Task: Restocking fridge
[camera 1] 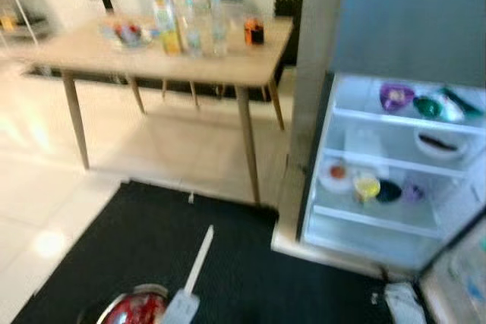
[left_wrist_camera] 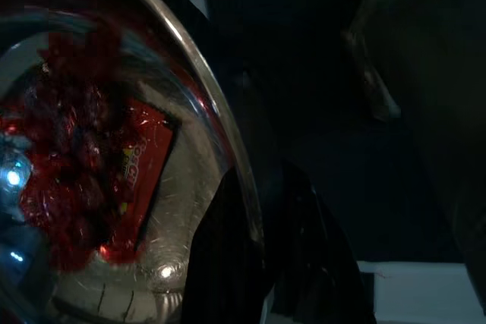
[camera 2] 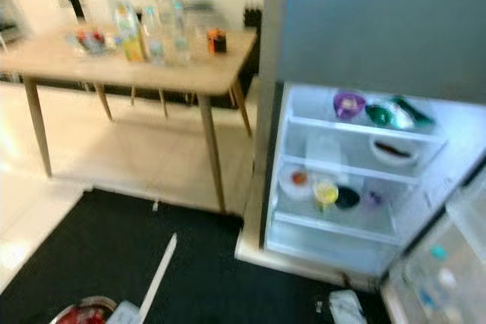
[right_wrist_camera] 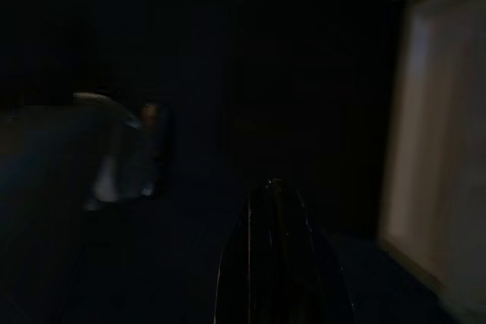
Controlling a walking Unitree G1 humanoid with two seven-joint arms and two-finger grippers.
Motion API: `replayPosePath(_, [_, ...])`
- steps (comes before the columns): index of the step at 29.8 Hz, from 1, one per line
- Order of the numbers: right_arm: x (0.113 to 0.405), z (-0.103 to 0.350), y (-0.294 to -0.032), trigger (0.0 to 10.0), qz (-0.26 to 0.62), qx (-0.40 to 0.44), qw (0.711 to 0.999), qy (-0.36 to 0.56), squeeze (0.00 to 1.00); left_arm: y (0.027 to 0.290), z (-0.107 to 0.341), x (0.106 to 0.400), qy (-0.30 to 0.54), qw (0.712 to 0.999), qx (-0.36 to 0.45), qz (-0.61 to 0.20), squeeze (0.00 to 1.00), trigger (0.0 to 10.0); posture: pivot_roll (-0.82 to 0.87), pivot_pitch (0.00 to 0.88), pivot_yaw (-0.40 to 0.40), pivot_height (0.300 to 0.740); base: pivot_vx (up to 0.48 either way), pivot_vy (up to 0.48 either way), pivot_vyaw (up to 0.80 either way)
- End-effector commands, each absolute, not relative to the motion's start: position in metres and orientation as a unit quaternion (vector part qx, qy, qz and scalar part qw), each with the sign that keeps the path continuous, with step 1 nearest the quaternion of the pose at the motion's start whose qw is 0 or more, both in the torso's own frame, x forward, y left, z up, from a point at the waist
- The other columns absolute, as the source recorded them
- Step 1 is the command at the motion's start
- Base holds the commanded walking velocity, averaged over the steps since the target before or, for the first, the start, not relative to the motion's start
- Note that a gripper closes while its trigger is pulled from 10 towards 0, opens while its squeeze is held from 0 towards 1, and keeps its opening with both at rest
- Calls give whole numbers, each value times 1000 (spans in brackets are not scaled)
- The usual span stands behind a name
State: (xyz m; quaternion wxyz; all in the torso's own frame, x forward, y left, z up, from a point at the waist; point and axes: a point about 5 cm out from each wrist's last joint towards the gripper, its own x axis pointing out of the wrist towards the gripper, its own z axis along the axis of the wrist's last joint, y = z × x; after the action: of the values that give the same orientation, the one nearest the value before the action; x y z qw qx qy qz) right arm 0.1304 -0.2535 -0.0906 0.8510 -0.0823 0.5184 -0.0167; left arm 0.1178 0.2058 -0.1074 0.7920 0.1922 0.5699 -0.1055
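Left gripper point(left_wrist_camera: 262, 263): we are seeing its black fingers clamped on the rim of a steel bowl point(camera 1: 135, 305); held low at 6 o'clock over the black mat point(camera 1: 152, 240).
Bowl contents: red wrapped sweets point(left_wrist_camera: 72, 149); packet writing unreadable.
Right gripper point(right_wrist_camera: 277, 256): hanging in shade; we cannot tell its state.
Fridge point(camera 1: 395, 165): standing open at 3 o'clock; bowls on its shelves.
Table point(camera 1: 91, 55): bottles at 11 o'clock.

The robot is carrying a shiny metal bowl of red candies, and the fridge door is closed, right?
Not quite. The left gripper does hold the shiny metal bowl of red candies, but the grey fridge stands open; the left eye view shows its lit shelves.
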Motion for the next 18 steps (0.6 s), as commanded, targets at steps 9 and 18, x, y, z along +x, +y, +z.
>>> replayPosePath(9, [127, -93, -250, 10000, -16, -84, 847, 525, 0, 204, -106, 123, 560, 798, 195, -111, 0, 10000, -72, 4, 18, 740, 0, -460, 0])
replayPosePath(18, [127, -93, -252, 10000, -21, -86, 845, 527, 0, 199, -106, 125, 556, 803, 182, -116, 0, 10000, -74, 1, 15, 740, 0, -75, 0])
